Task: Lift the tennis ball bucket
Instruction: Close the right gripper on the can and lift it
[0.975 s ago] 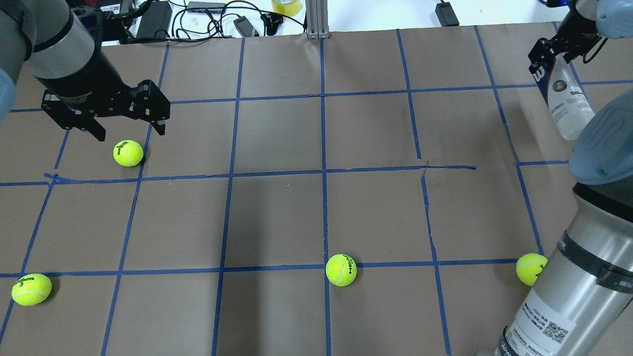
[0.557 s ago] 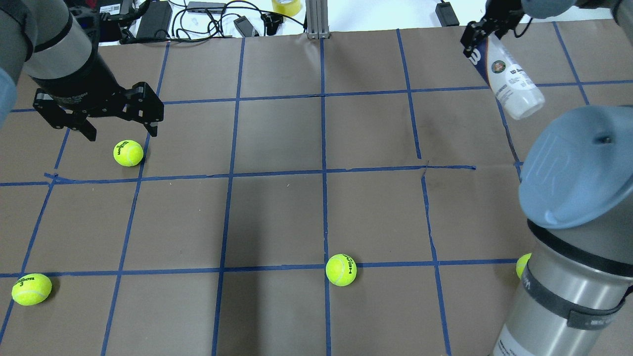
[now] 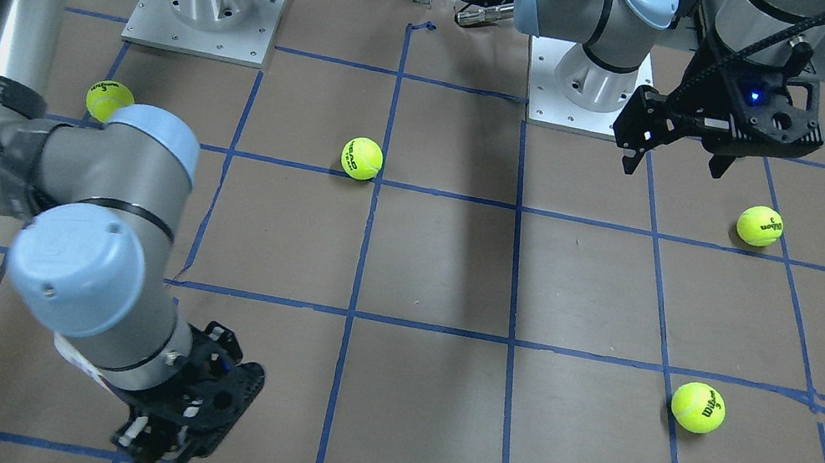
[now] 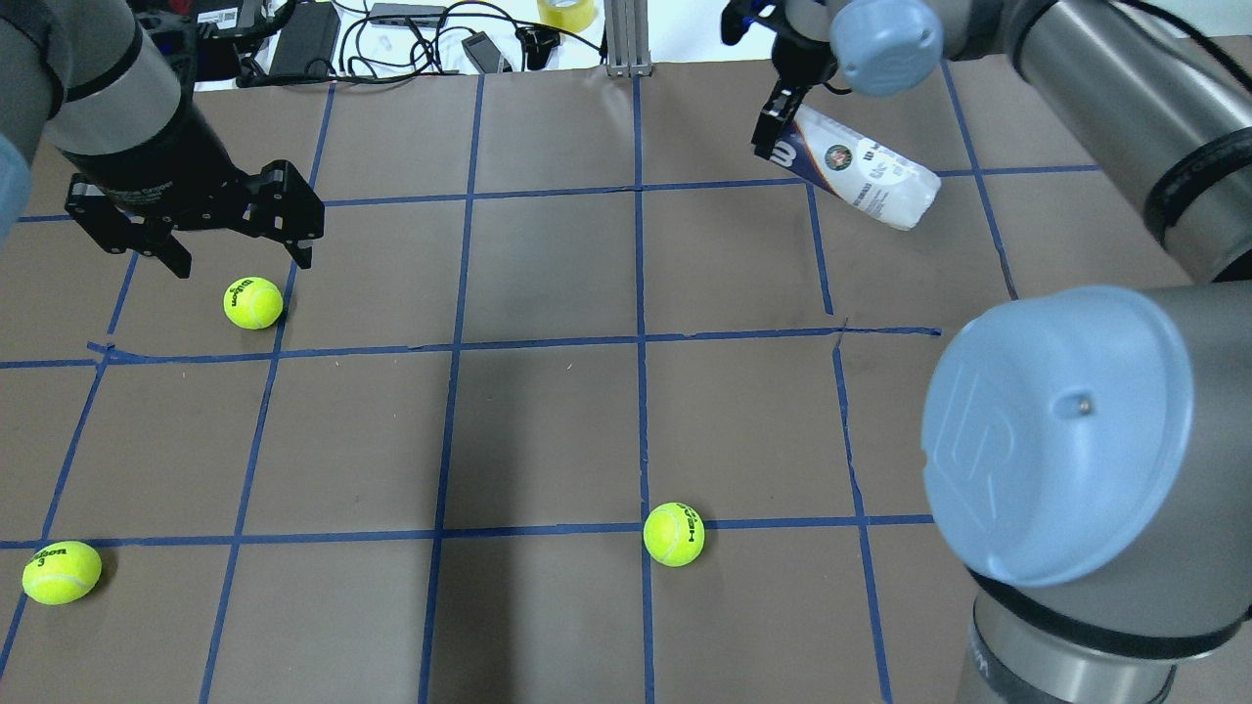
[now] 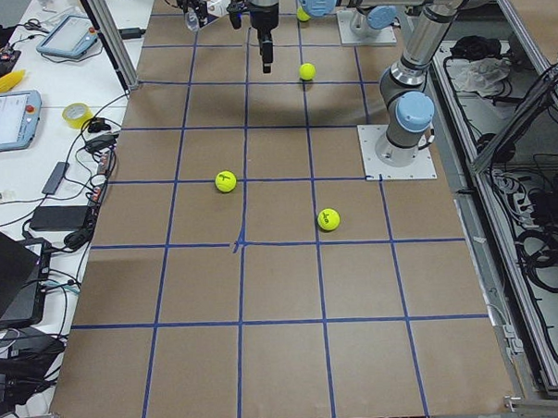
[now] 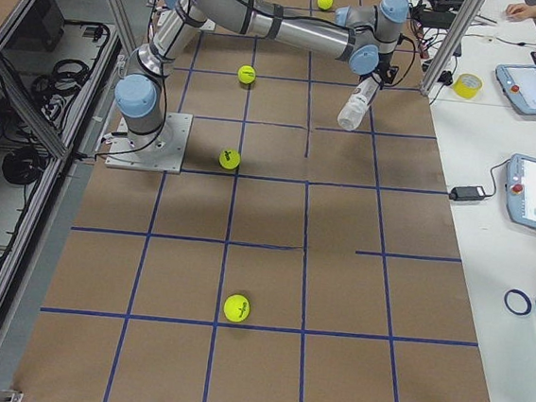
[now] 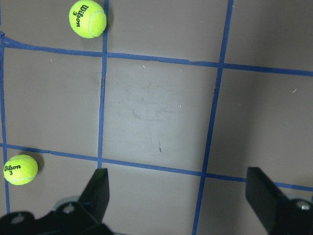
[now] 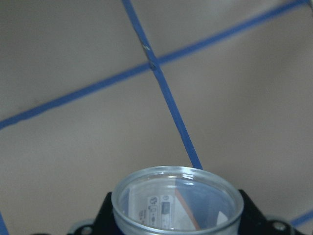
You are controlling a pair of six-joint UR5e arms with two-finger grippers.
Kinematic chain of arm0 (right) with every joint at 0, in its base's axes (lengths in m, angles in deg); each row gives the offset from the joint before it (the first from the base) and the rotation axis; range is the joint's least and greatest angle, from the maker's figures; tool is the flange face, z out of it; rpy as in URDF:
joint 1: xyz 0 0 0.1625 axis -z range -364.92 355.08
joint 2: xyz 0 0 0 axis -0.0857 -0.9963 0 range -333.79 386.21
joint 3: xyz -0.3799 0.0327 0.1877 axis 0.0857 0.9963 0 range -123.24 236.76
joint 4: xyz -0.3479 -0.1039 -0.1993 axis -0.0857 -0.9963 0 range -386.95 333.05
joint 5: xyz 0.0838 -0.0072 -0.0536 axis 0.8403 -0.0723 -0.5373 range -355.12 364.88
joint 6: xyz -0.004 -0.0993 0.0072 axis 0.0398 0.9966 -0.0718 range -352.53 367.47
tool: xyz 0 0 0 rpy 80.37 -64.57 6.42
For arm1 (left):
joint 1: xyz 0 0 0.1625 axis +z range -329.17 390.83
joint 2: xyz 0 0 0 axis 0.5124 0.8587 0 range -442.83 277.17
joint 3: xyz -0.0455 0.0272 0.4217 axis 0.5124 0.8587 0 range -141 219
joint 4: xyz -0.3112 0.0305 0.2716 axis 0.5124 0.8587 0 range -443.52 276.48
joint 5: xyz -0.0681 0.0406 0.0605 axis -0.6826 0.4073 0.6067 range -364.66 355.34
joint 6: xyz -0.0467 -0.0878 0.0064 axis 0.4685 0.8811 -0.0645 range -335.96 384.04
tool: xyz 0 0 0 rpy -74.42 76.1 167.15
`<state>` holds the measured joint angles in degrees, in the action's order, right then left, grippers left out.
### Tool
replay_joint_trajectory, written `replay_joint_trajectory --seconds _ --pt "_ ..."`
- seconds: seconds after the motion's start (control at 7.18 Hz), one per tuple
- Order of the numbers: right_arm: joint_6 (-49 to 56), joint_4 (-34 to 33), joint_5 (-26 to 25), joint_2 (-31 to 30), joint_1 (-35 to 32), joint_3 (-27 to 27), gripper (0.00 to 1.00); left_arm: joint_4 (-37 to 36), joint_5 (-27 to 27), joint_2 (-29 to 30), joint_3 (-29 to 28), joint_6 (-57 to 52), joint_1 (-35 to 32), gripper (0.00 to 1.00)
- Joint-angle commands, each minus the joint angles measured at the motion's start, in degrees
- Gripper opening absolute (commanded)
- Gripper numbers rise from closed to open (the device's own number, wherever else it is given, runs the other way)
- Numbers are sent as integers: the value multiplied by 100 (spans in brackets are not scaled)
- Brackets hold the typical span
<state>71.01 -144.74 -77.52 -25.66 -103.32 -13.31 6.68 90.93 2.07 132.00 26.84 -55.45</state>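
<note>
Paper gridded with blue tape covers the desk (image 4: 548, 274). At its near left corner in the overhead view we see a tennis ball (image 4: 61, 572). Farther back, the left tool (image 4: 242, 259) hovers with its fingers spread wide and nothing between them. A second ball (image 4: 253, 303) lies on the desk near its fingertips. Toward the middle, a third ball (image 4: 674, 534) sits on a tape line. To the right, over the far side of the desk, we find the right tool (image 4: 776, 137) pinching the navy end of the tennis ball bucket (image 4: 866, 181). The bucket hangs tilted above the desk, its clear end pointing down and rightward.
</note>
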Motion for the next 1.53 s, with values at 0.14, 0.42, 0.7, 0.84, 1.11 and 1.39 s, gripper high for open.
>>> replay_joint_trajectory --seconds 0.14,0.42,0.7,0.84,1.11,1.39 --pt "720 -544 -204 2 -1318 -315 24 25 -102 0 -20 27 -4 100" --pt "896 -526 -722 36 -1917 -358 28 25 -40 0 -2 28 -4 100" --pt "836 -762 -751 28 -2077 -586 28 25 -110 -18 7 28 5 100" --pt "827 -1015 -751 80 -2217 -674 31 25 -75 -9 7 28 5 100" --pt "870 -1404 -742 168 -2236 -920 37 16 -75 -9 7 28 5 100" --pt "897 -1554 -532 274 -2131 -1044 100 16 -31 26 -19 -16 23 100"
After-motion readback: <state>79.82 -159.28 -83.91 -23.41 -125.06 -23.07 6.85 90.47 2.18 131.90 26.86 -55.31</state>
